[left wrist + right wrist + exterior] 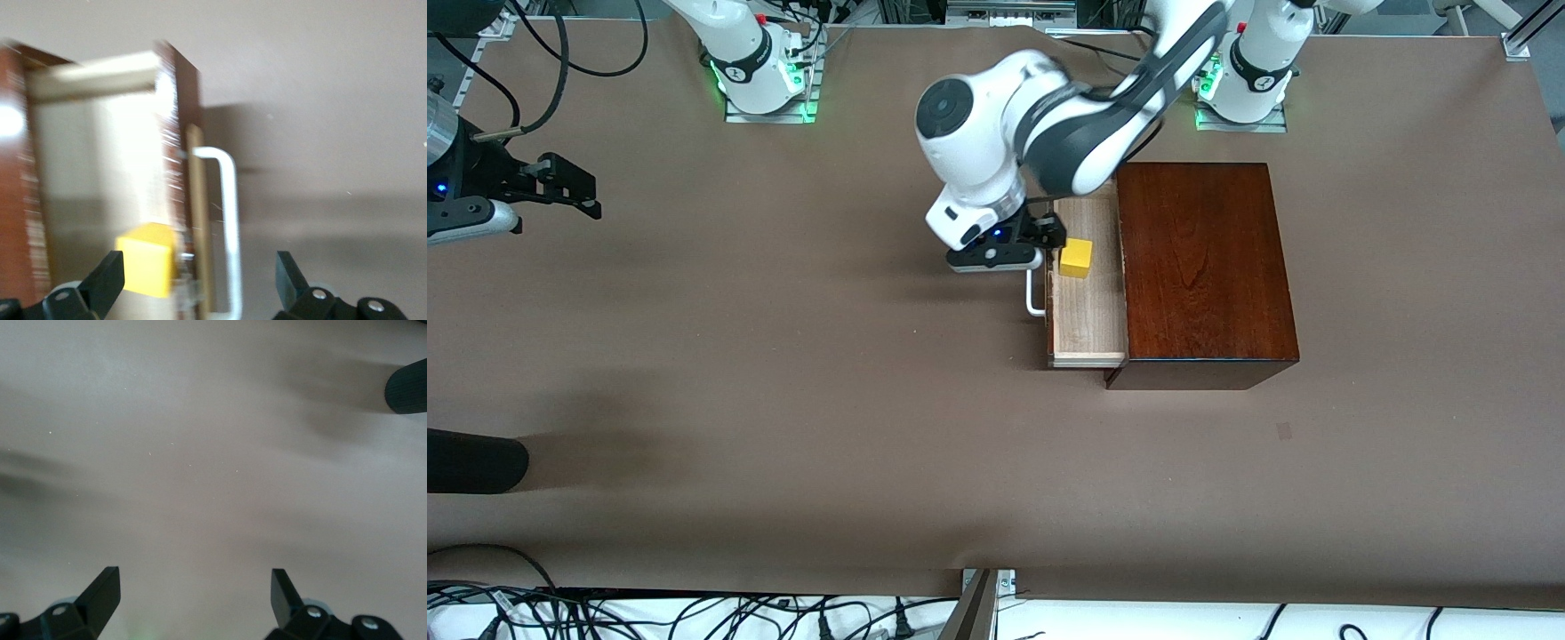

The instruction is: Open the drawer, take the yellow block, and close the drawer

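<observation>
**Drawer out, block still inside, both grippers released**

I take the wooden box (1205,267) as my landmark. Its drawer (1087,311) is pulled out toward the right arm's end of the table, and the pale wood floor of the tray is showing. The corner of the tray nearest the front camera is bare. The white bar handle (1034,298) sits on the drawer's front, the face turned away from the box.

A little farther from the camera, the yellow block (1076,258) rests on the tray floor, beside the drawer's front wall and apart from the box.

I see the left gripper (1040,233) over the drawer's front edge, just beside the block. In the left wrist view its fingers (107,283) stand wide apart, with the block (148,259) and the handle (227,233) between them, gripping nothing.

The right gripper (574,191) waits over bare table (783,356), well apart from the box, at the right arm's end; its fingers (103,593) are spread and empty
</observation>
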